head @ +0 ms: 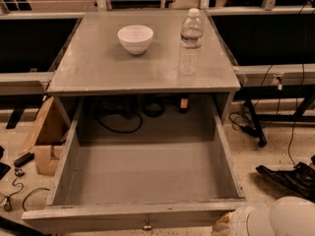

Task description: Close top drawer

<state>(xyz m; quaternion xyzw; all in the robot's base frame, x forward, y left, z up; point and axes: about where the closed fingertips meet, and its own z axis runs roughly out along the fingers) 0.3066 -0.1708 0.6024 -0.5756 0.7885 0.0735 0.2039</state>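
My gripper (pixel 275 219), white and rounded, open or closed I cannot tell, sits low right, just beside the front corner of the wide grey wooden top drawer (pixel 147 178), fully out of the bench (pixel 98 68); closing not begun, whole push remains.

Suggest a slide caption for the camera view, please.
Top drawer wide open, bowl and bottle on cabinet; arm lower right, gripper by drawer corner.

Top drawer (pixel 138 214) stands wide open under the grey cabinet top (pixel 113 70).
White bowl (pixel 135 38) and water bottle (pixel 191 43) stand on top; white robot arm (pixel 288 219) at lower right, gripper partly in frame.
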